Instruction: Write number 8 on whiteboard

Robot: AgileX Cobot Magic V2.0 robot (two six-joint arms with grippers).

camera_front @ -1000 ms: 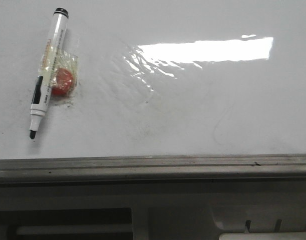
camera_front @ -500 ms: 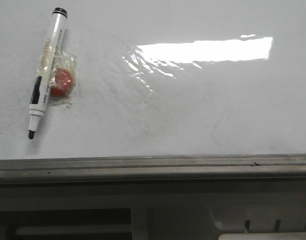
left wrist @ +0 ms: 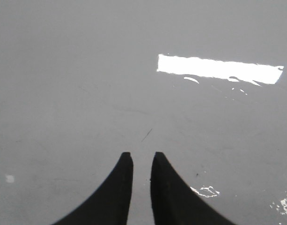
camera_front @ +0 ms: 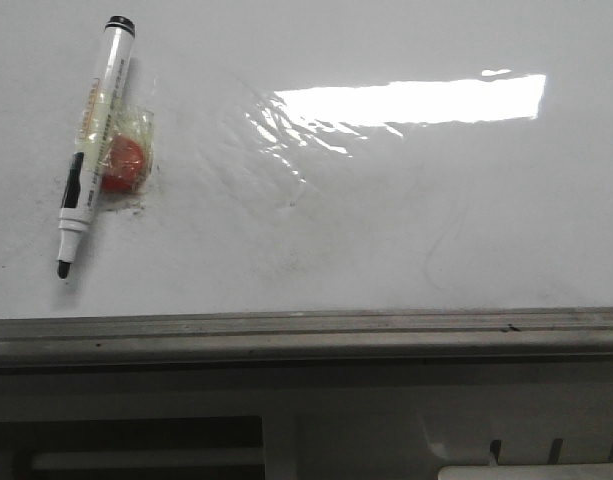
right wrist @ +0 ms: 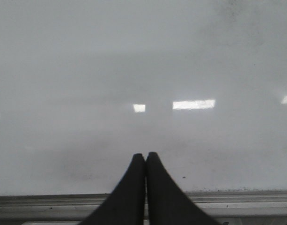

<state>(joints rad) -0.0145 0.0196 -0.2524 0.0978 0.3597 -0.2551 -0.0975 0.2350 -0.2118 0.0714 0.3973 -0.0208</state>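
both grippers (left wrist: 141, 157) (right wrist: 145, 157) hovered empty over whiteboard (camera_front: 406, 230), left narrowly parted, right pressed together; marker (camera_front: 91, 145) lay capless leftward, tip nearward, likely nearer left.

The whiteboard (camera_front: 406, 230) is super glossy, rippled in places, with a hard white glare patch, though faint grey smudges dull it in spots. Its edge rail (camera_front: 306, 335) looks like brushed grey metal, scuffed and matt. The marker pen (camera_front: 90, 150) is shiny white plastic with a black cap end. Both grippers' fingers (left wrist: 117, 197) look like matt black plastic.
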